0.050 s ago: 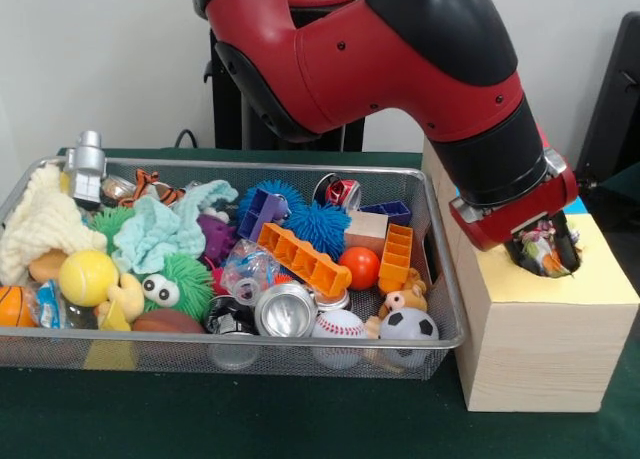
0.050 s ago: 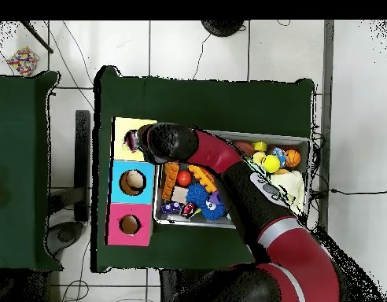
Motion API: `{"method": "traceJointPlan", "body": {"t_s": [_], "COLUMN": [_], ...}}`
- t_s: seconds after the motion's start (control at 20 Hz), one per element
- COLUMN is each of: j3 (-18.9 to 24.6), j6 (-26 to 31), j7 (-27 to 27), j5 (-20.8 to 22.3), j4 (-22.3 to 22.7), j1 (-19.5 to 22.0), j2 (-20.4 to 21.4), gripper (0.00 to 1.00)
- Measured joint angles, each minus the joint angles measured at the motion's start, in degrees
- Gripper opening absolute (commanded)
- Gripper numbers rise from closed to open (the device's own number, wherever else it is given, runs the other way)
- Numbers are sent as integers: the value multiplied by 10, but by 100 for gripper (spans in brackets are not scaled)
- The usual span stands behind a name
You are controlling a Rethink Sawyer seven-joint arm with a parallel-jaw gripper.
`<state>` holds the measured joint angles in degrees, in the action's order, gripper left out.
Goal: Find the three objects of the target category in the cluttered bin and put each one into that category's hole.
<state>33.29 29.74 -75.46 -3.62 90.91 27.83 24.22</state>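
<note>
Reaching into the yellow hole, away from the full bin

Starting at the left of the front view, the wire bin (image 1: 440,279) is crowded: a yellow ball (image 1: 87,276), a green fuzzy toy with eyes (image 1: 178,284), an orange block (image 1: 303,258), a silver can (image 1: 285,310), a baseball (image 1: 339,325) and a small soccer ball (image 1: 408,326). To the right stands the wooden box (image 1: 540,349) with its yellow top. The gripper (image 1: 545,247) is down at the hole there, around something crinkly and colourful; how firmly the fingers close I cannot tell.
</note>
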Motion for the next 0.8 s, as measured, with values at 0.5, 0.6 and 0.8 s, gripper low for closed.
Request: {"method": "traceJointPlan", "body": {"t_s": [0.5, 0.6, 0.8], "j3": [12, 12, 14], "j6": [0, 0, 0], "j7": [0, 0, 0], "j5": [0, 0, 0], "j4": [6, 7, 14], "j1": [12, 13, 14], "j2": [-4, -3, 4], "gripper": [100, 100, 100]}}
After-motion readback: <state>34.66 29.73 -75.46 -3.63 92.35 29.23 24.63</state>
